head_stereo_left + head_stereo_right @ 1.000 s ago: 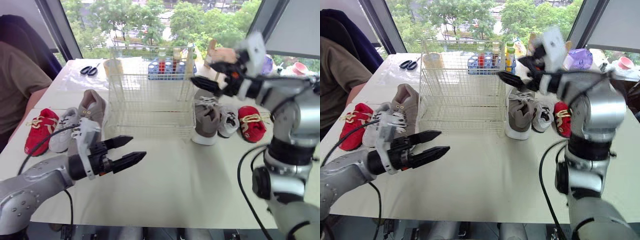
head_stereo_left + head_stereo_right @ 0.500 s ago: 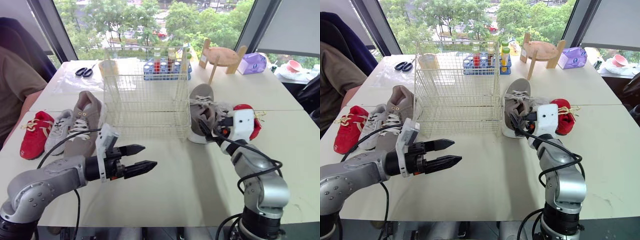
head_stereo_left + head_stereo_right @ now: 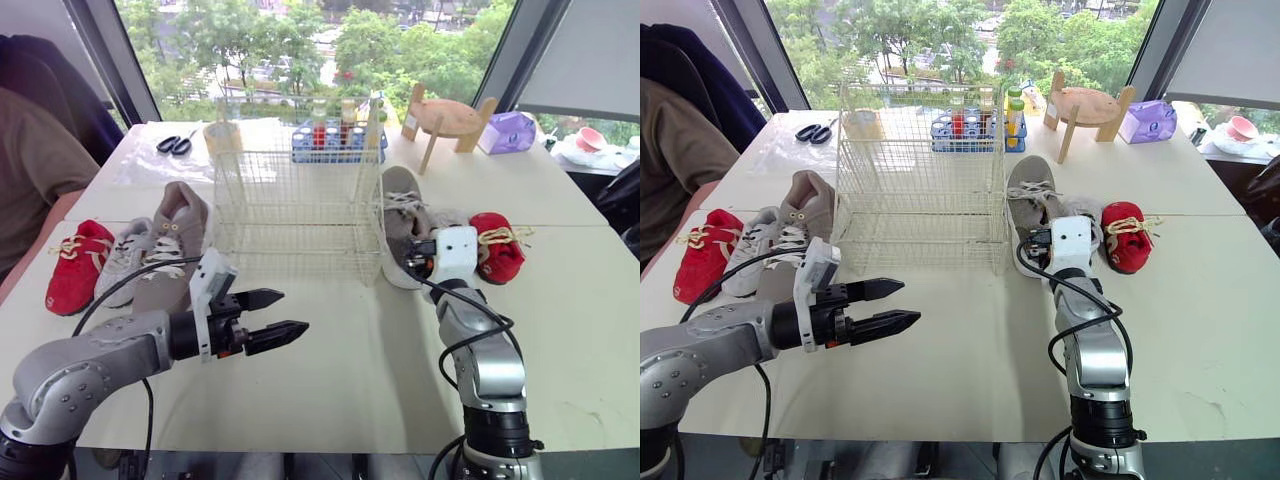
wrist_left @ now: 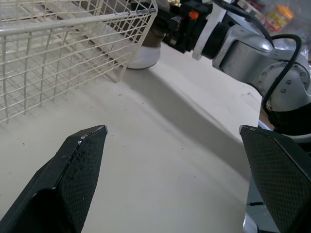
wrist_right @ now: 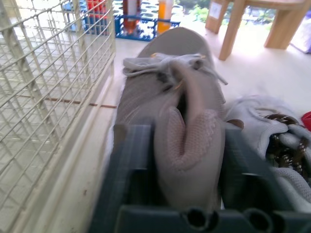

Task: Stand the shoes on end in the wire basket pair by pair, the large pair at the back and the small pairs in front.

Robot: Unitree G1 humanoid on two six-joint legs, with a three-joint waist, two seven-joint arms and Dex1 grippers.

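Left eye view and right eye view look down on a pale worktop [image 3: 970, 370] with the wire basket [image 3: 920, 170] standing near the middle, toward the back edge. All six shoes lie flat on the worktop, outside the basket.

Toward the left edge they sit in a row. The left large taupe shoe [image 3: 800, 215] is just beside the basket. The left small white sneaker [image 3: 750, 250] comes next, and the left small red shoe [image 3: 702, 255] is nearest the edge.

On the basket's right side lies the right large taupe shoe [image 3: 1025, 205], its toe pointing to the back. Beside it is the right small grey sneaker [image 5: 272, 131], then the right small red shoe [image 3: 1125, 235].

The right claw [image 5: 187, 133] is at the heel of the right large taupe shoe. It is closing, with one finger on each side of the heel. The shoe's sole is on the worktop.

The left claw [image 3: 290, 311] hovers over the bare front part of the worktop, in front of the basket. It is spread wide and pinches nothing.

Along the back edge, behind the basket, stand a blue tube rack [image 3: 975, 125] and scissors [image 3: 817, 131]. A wooden stand [image 3: 1090, 105] and a purple box [image 3: 1148, 120] are further right. A person [image 3: 670, 170] sits at the left edge.
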